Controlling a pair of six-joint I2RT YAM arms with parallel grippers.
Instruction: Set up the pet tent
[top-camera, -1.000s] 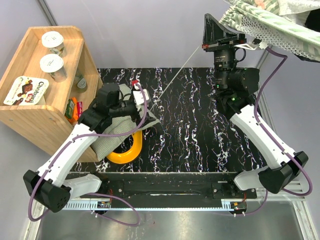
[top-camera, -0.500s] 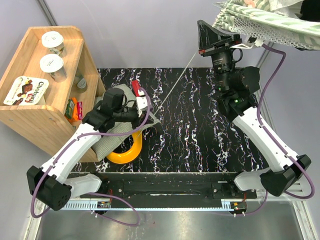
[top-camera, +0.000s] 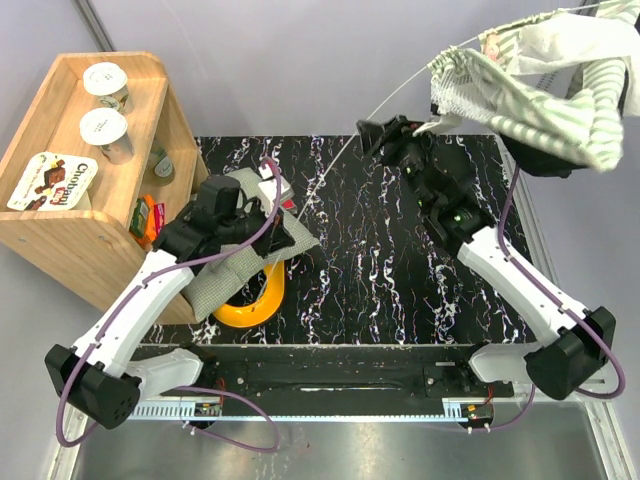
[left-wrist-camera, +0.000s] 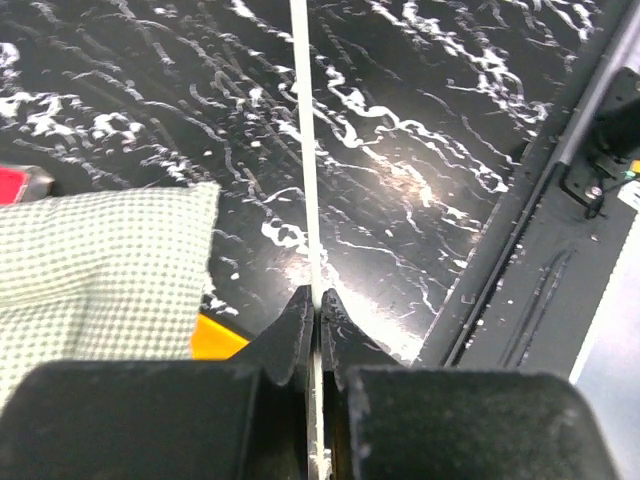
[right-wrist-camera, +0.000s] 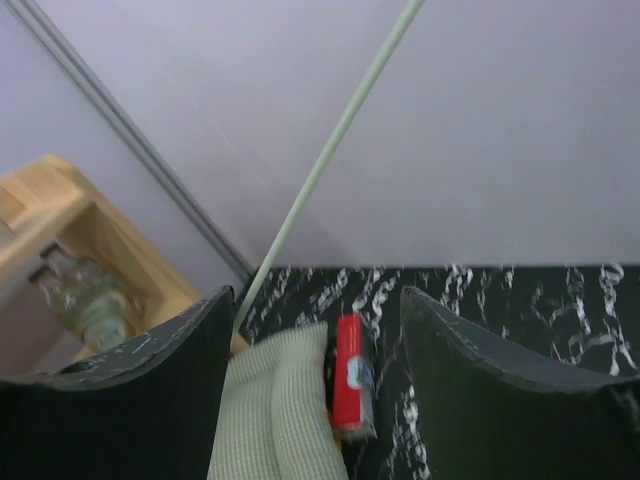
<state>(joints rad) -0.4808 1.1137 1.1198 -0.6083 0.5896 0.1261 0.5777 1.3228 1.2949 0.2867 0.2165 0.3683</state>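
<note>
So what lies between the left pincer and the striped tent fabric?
Only the thin white pole, clamped in the left pincer, arching over the black marbled table to the tent fabric, past the open right pincer. The top view shows it.

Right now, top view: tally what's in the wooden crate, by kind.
Cups: 2
Chobani pack: 1
Glass jar: 1
Orange packet, partly hidden: 1
Dark green packet: 1
Total: at least 6
</note>
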